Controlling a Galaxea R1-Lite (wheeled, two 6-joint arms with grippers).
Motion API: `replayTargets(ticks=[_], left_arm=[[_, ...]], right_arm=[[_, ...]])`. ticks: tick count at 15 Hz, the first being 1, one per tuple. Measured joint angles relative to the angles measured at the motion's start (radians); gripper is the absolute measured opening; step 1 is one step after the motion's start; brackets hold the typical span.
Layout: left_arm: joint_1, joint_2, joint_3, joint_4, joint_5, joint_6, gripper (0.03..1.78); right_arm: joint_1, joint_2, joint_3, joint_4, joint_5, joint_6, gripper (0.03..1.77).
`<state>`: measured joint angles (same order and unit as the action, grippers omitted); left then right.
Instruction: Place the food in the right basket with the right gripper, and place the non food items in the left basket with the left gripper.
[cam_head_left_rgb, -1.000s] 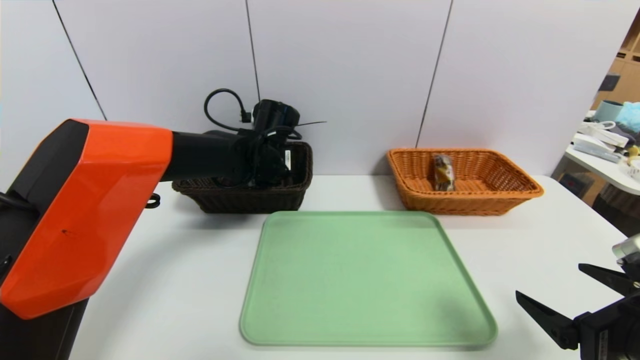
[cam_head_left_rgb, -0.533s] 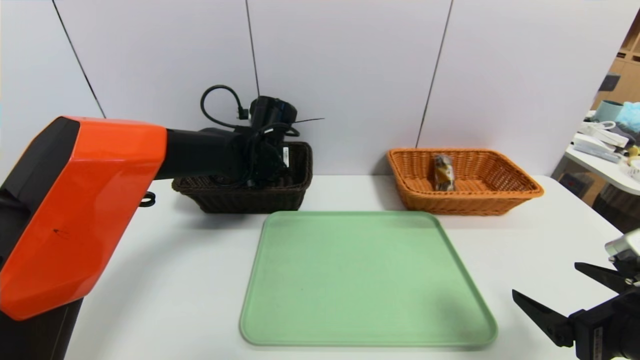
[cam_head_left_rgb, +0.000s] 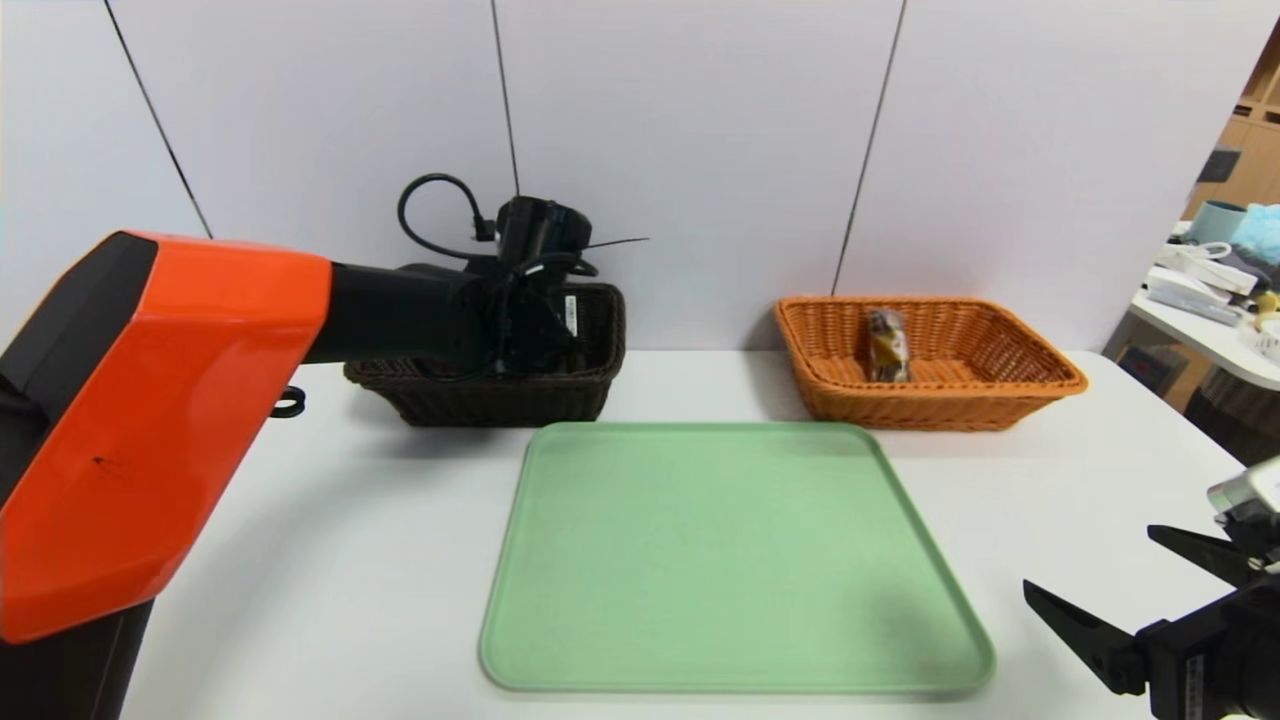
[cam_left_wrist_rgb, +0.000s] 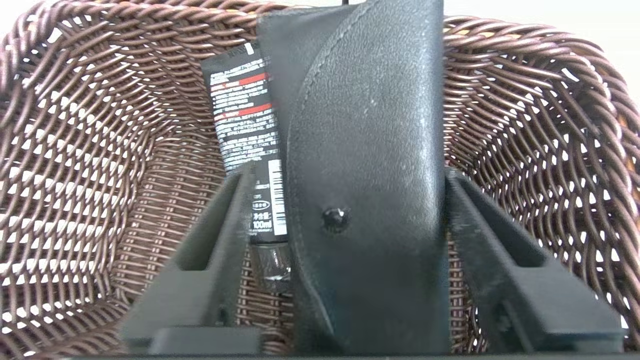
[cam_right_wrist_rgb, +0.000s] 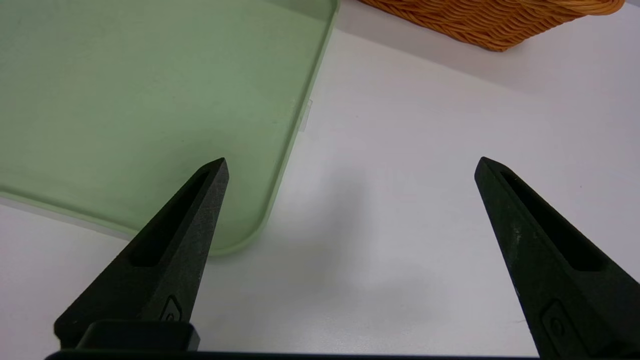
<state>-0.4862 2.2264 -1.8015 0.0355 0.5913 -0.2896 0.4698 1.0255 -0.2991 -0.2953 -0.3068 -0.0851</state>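
The table (cam_head_left_rgb: 330, 560) carries a bare green tray (cam_head_left_rgb: 730, 560). Behind it, the snack bar (cam_head_left_rgb: 886, 345) lies in the right basket (cam_head_left_rgb: 1010, 385). The right gripper (cam_right_wrist_rgb: 350, 165) is parked near the tray corner, jaws wide apart. The left gripper (cam_left_wrist_rgb: 345, 175) sits in the left basket (cam_left_wrist_rgb: 75, 165); its jaws have just parted and seem to release the case (cam_left_wrist_rgb: 365, 150), which leans on the tube (cam_left_wrist_rgb: 245, 125). Sorting looks finished.

Left arm (cam_head_left_rgb: 150, 420) — orange shell, black forearm, looped black cable; right end effector (cam_right_wrist_rgb: 350, 170) — black pointed fingers.
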Motion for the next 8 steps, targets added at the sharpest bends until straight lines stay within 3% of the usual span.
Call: replayTargets(ticks=[5,8], left_arm=[[-0.011,-0.072,0.094,-0.006,-0.002,-0.001,1.48],[-0.032,-0.160,0.221,-0.047,-0.002,0.008,1.56]], right_arm=[[0.002,0.001,0.000,0.000,0.000,0.001,1.70],[0.002,0.010,-0.003,-0.001,0.000,0.001,1.70]])
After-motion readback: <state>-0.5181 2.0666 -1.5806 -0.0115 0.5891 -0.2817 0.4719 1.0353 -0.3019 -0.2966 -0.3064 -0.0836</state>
